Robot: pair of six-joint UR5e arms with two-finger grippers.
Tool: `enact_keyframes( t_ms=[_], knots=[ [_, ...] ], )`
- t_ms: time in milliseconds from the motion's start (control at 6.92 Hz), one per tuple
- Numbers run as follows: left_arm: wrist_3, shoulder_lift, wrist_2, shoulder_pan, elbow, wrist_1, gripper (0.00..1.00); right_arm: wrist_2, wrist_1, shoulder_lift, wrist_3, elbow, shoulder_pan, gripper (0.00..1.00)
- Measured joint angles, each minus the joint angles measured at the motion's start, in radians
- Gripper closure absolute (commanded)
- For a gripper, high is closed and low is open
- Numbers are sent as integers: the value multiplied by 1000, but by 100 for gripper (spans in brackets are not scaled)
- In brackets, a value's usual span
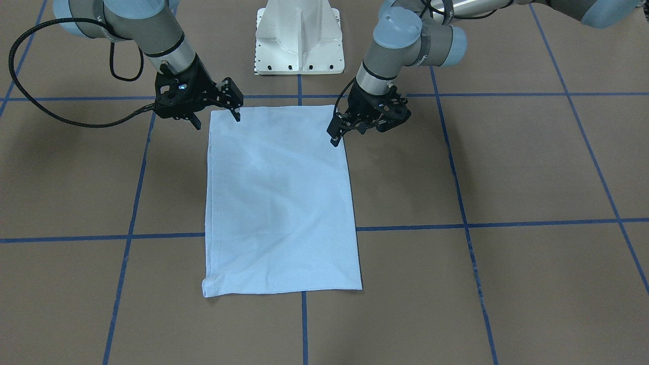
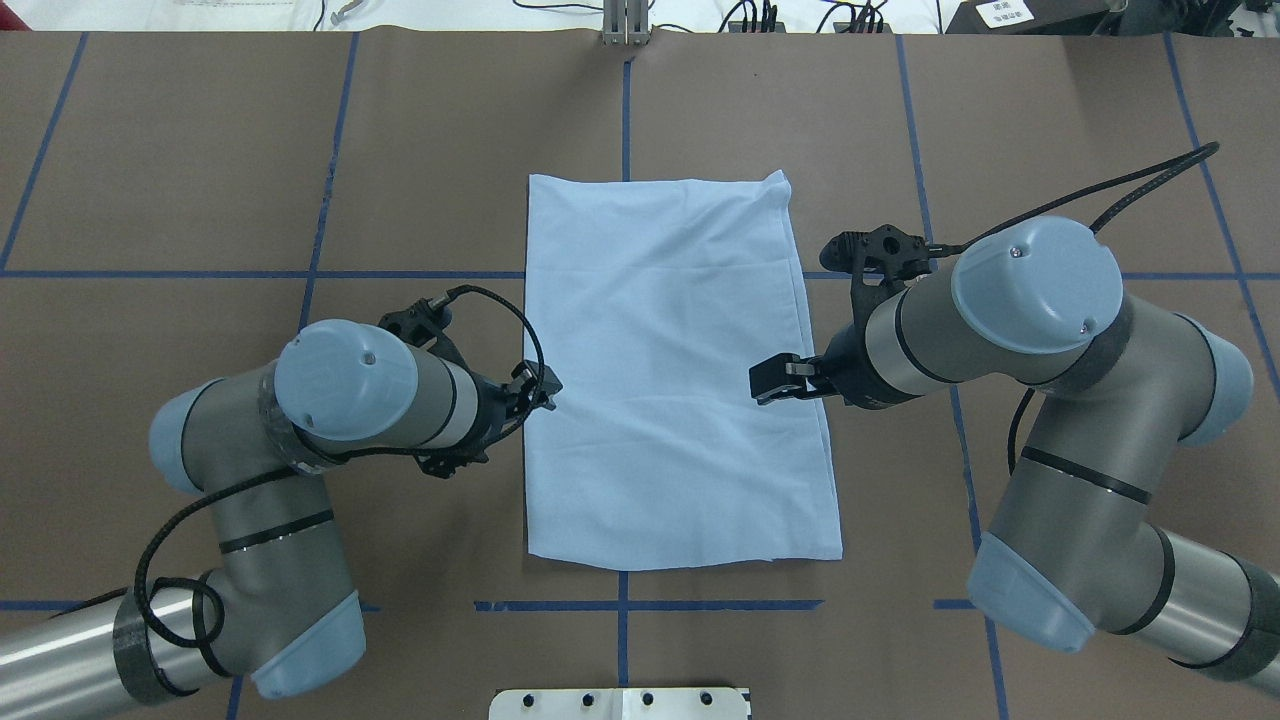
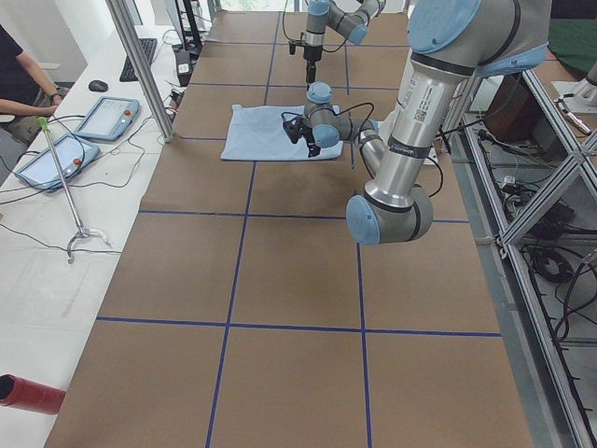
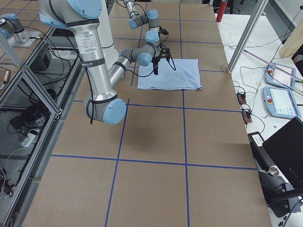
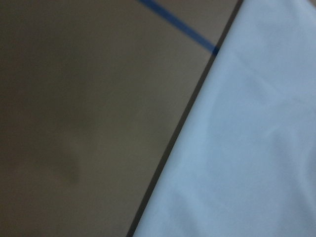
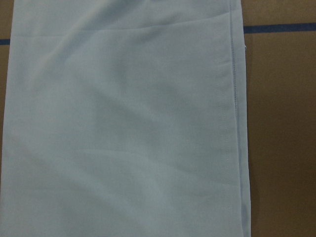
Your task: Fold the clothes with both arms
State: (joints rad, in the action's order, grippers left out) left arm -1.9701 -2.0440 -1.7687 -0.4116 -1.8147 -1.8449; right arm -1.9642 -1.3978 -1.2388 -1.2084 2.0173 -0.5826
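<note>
The pale blue T-shirt [image 1: 279,203] lies flat on the brown table, folded into a long rectangle, with its print and collar hidden. It also shows in the overhead view [image 2: 670,380] and in both wrist views [image 5: 247,148] [image 6: 123,123]. My left gripper [image 1: 357,133] [image 2: 520,405] looks open, low at the shirt's side edge near the end toward my base. My right gripper [image 1: 215,120] [image 2: 800,385] is open at the opposite side edge, one finger over the cloth and one off it. Neither holds cloth.
The white pedestal [image 1: 299,40] stands at the table edge by my base. Blue tape lines [image 1: 127,236] grid the brown table. On the operators' side a white bench carries tablets [image 3: 103,117], cables and a metal post [image 3: 140,65]; a person's arm [image 3: 23,89] rests there.
</note>
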Motion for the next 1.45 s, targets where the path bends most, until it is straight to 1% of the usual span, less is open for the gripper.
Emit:
enact_keyframes(
  t_ms=[145, 289, 434, 723, 867, 1012, 1156, 1445],
  knots=[
    [-68, -3, 8, 41, -26, 63, 10, -15, 0, 2, -23, 0, -4, 0],
    [-114, -10, 19, 80, -34, 99, 10, -22, 1, 3, -34, 1, -4, 0],
    [-134, -15, 43, 115, -30, 111, 10, -24, 1, 4, -40, 1, -5, 0],
    [-143, -19, 72, 149, -14, 113, 16, -25, 2, 4, -43, 0, -5, 0],
    [-144, -20, 75, 157, -10, 113, 24, -24, 2, 4, -43, 0, -5, 0],
    [-144, -22, 77, 163, -9, 113, 36, -23, 2, 4, -43, 0, -5, 0],
    [-145, -24, 78, 166, -8, 113, 42, -22, 2, 4, -43, 0, -6, 0],
    [-147, -27, 92, 167, 0, 113, 63, -22, 2, 4, -43, 0, -6, 0]
  ],
)
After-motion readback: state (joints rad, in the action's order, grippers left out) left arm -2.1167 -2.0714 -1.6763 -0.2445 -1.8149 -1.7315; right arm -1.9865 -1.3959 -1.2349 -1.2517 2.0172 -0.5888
